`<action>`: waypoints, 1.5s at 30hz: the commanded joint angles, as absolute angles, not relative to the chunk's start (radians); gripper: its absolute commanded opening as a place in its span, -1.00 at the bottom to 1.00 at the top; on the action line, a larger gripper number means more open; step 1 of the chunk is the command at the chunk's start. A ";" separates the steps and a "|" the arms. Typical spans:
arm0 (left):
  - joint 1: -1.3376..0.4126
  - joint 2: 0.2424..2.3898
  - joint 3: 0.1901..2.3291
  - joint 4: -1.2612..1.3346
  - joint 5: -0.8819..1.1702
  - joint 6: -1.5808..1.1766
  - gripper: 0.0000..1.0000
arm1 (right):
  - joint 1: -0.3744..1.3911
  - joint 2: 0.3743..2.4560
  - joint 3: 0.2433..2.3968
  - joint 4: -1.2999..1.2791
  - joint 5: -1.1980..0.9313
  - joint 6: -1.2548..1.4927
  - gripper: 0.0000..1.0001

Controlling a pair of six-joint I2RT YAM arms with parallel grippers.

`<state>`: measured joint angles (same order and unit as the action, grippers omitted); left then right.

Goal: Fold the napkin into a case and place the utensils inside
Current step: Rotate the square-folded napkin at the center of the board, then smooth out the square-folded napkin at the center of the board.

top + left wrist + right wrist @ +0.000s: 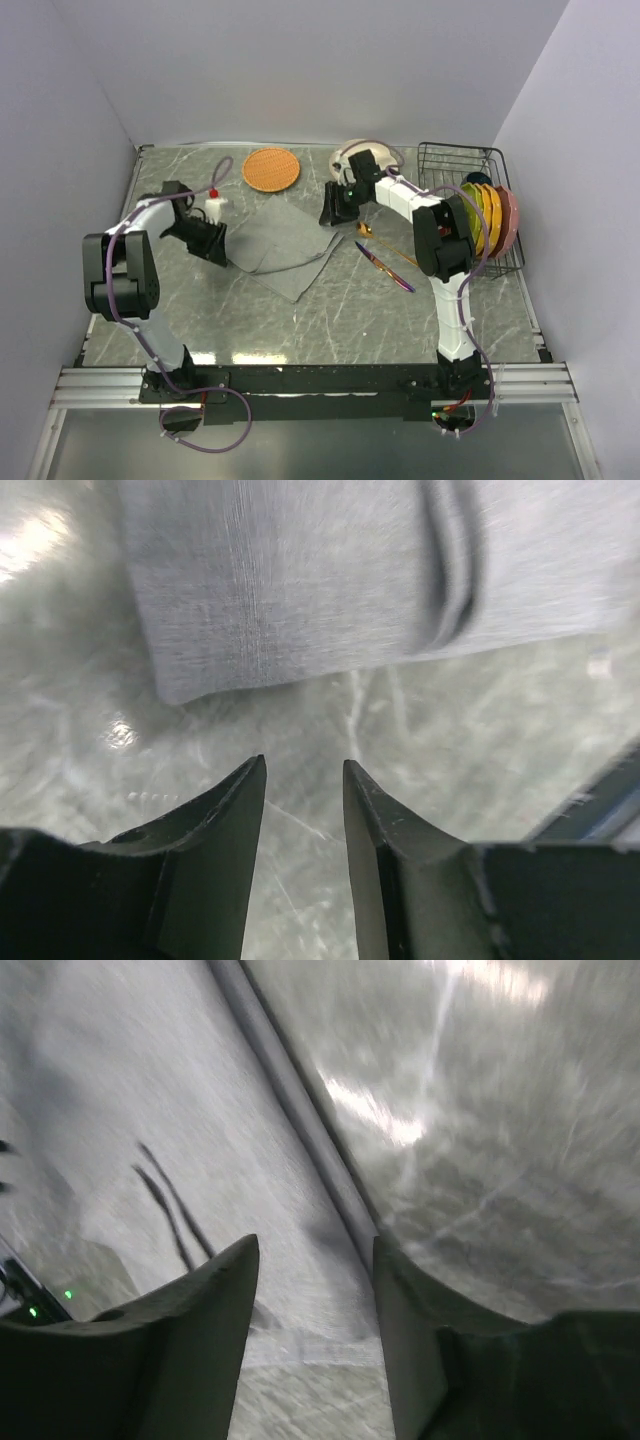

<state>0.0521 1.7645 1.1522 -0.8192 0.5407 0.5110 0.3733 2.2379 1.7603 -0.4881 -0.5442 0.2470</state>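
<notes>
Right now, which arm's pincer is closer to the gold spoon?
Right. The right pincer hangs just beside the spoon, by the right corner of the napkin. The left pincer sits across the napkin, at its opposite edge.

No legible text, label, brand, number or sign in any view; small white fitting on left arm too small to tell any print
</notes>
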 commanded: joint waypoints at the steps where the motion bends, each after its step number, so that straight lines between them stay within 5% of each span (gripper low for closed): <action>1: 0.083 1.743 1.314 -0.971 0.758 0.525 -0.12 | 0.380 2.209 1.695 -0.469 -0.587 0.258 -0.03; 12: -0.001 1.816 1.349 -0.882 0.772 0.420 -0.03 | 0.411 2.089 1.465 -0.446 -0.653 0.302 -0.21; 23: -0.123 1.943 1.376 -0.749 0.815 0.235 0.30 | 0.431 2.022 1.440 -0.518 -0.605 0.272 0.00; 34: -0.196 2.013 1.425 -0.842 0.810 0.330 0.16 | 0.430 2.043 1.465 -0.534 -0.577 0.275 -0.13; 38: -0.196 1.955 1.382 -0.867 0.816 0.397 0.00 | 0.430 2.049 1.473 -0.540 -0.563 0.268 -0.33; 45: -0.196 1.824 1.254 -0.914 0.784 0.602 -0.03 | 0.428 2.051 1.479 -0.549 -0.554 0.262 -0.37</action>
